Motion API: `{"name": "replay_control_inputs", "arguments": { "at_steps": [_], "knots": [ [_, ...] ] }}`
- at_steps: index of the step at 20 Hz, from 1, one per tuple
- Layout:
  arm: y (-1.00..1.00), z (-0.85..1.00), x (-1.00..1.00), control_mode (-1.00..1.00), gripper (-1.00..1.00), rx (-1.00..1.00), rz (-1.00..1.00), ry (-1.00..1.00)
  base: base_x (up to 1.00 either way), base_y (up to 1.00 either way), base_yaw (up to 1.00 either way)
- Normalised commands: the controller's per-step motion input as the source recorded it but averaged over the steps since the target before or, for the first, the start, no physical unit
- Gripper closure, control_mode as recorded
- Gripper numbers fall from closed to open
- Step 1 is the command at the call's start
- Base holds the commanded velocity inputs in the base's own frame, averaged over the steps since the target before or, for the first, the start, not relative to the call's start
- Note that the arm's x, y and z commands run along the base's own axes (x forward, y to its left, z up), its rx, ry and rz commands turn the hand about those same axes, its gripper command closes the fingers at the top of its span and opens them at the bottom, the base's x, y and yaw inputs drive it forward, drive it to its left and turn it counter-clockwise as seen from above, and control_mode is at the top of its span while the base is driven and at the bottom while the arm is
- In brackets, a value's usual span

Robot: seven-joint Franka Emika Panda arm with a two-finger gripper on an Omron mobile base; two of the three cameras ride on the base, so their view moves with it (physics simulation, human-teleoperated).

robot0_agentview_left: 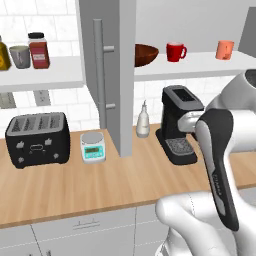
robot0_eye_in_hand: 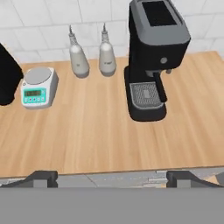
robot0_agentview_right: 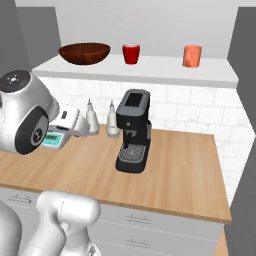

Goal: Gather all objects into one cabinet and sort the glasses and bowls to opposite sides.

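1. Gripper (robot0_eye_in_hand: pixel 112 178) spread wide, holding nothing, aimed down at the wooden counter (robot0_eye_in_hand: pixel 96 131) before the coffee machine (robot0_eye_in_hand: pixel 151 57).
2. Pale grey cup (robot0_agentview_left: pixel 20 56) up on the open white shelf (robot0_agentview_left: pixel 50 75), between spice jars, high and left of the hand.
3. Brown bowl (robot0_agentview_left: pixel 145 54), red mug (robot0_agentview_left: pixel 176 51), orange cup (robot0_agentview_left: pixel 224 49) already in the cabinet (robot0_agentview_left: pixel 112 75), right of its door.
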Motion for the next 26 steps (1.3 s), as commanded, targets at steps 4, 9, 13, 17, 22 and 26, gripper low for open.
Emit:
{"name": "replay_control_inputs", "arguments": {
  "at_steps": [4,9,13,17,22,26],
  "knots": [
    [0.02,0.39,-0.29,-1.00,-1.00,-0.02,0.00,-0.04,0.00,0.00,0.00],
    [-0.03,0.23,-0.35,-1.00,-1.00,0.00,0.00,-0.11,0.00,0.00,0.00],
    [0.00,0.01,-0.35,-1.00,-1.00,0.00,0.00,-0.11,0.00,0.00,0.00],
    [0.00,0.00,0.00,1.00,-1.00,0.00,0.00,0.00,-0.67,0.00,0.00],
    [0.00,0.00,0.00,1.00,-1.00,0.00,0.00,0.00,-0.97,0.18,0.00],
    [0.00,0.00,0.00,1.00,-1.00,0.00,0.00,0.00,-0.84,0.73,0.00]
  ]
}}
